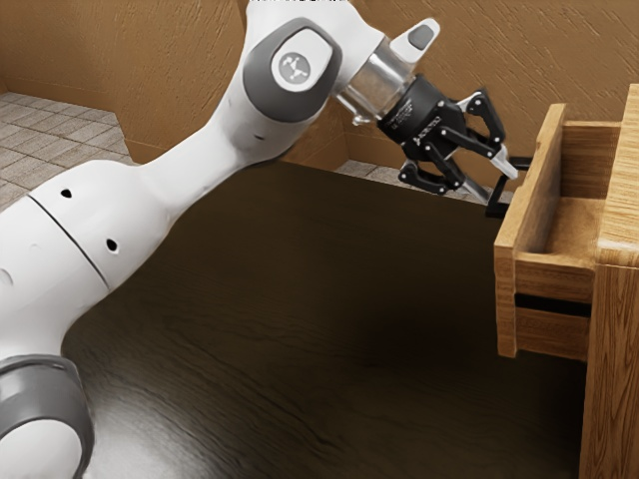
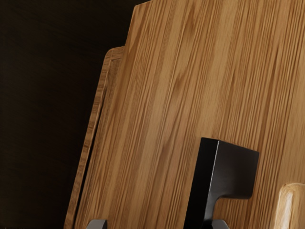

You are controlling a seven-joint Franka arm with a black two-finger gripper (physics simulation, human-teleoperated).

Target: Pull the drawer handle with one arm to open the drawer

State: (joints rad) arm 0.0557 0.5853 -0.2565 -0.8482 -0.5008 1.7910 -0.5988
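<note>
A light wooden drawer stands partly pulled out of the cabinet at the exterior view's right, and its inside looks empty. The black handle sticks out from the drawer front toward the arm. My gripper is right at the handle, with its fingers spread and open. In the wrist view the handle rises close in front of the hand. It lies beside one light grey fingertip, while the other fingertip sits well apart from it against the drawer front.
A dark wooden tabletop spreads below the arm and the drawer. The cabinet's side fills the lower right. Wood-panelled walls and a tiled floor lie behind.
</note>
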